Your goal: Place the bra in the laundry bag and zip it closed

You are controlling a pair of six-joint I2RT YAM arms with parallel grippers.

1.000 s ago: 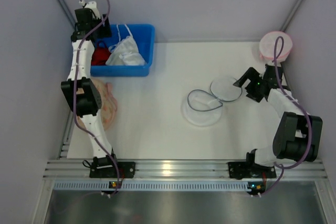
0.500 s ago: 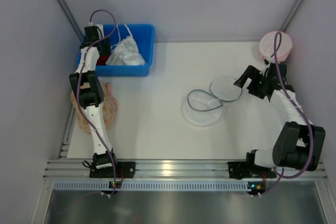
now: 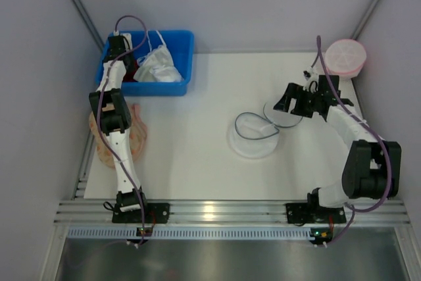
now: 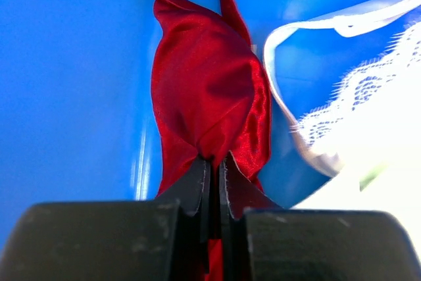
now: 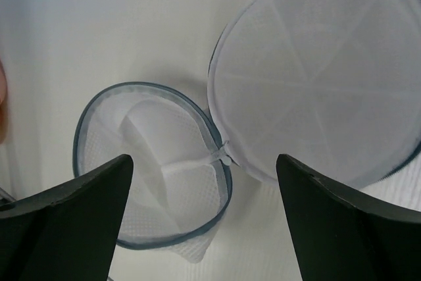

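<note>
The bra (image 4: pixel 207 90), dark-red satin, lies in the left end of the blue bin (image 4: pixel 72 64). My left gripper (image 4: pixel 214 162) is shut on a bunched fold of it, and the top view shows this gripper (image 3: pixel 123 64) reaching down into the bin. The laundry bag (image 3: pixel 253 139) lies unzipped mid-table: a white mesh half with a dark rim (image 5: pixel 154 169), beside its round mesh half (image 5: pixel 316 77), with the zipper pull (image 5: pixel 225 153) between them. My right gripper (image 5: pixel 204 162) hovers open above the pull, touching nothing, over the right half of the bag (image 3: pixel 284 103).
A white lace garment (image 3: pixel 158 67) with white strings fills the right part of the blue bin (image 3: pixel 181 44). A pink round mesh bag (image 3: pixel 345 57) sits at the back right corner. A beige patterned disc (image 3: pixel 135 139) lies under the left arm. Grey walls close in both sides.
My left gripper dropped into the bin and shut on the bra. The right arm swung left to hover over the laundry bag, its jaws slightly narrower.
</note>
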